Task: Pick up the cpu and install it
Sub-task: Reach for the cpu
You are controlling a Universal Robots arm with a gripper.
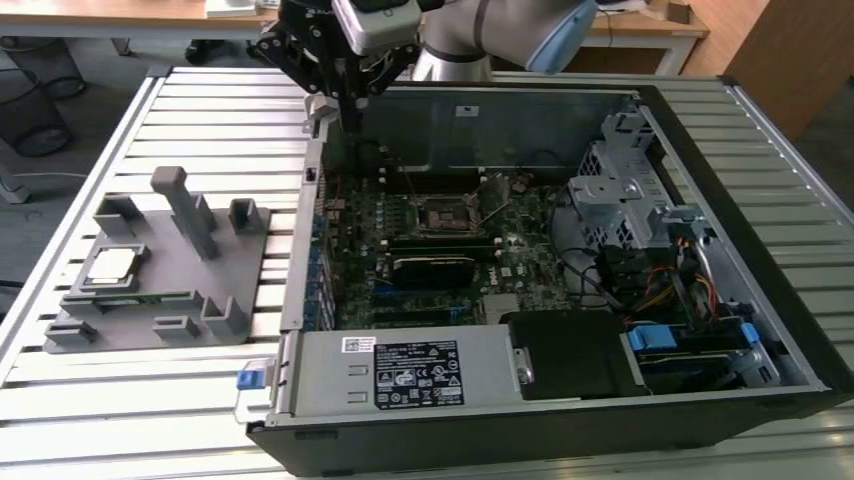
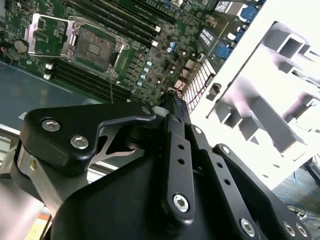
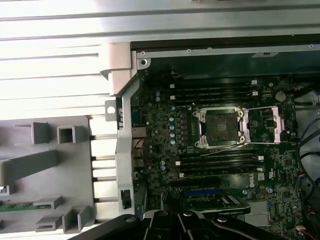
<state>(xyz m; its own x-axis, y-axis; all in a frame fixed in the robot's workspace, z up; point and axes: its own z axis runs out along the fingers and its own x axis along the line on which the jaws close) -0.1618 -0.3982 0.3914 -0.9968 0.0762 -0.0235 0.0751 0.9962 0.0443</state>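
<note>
The cpu [image 1: 111, 265], a small silver square chip, lies in a slot of the grey holder [image 1: 200, 285] on the exterior view's left, outside the computer case. My gripper [image 1: 352, 118] hangs over the case's far left corner, well away from the cpu, fingers drawn together and holding nothing. In the second wrist view its black linkage ends in closed fingertips [image 2: 174, 102]. The motherboard's socket [image 1: 441, 215] stands uncovered, its metal frame [image 3: 272, 125] and lever swung up, and it appears in both wrist views [image 2: 95, 47] [image 3: 220, 129].
The open case [image 1: 747, 200] sits on a slatted metal table [image 1: 160, 410]. A green memory stick [image 1: 134, 298] lies in the holder beside the cpu. Drive cages and cables [image 1: 641, 220] crowd the case's right side, and a power supply [image 1: 414, 372] lines the near wall.
</note>
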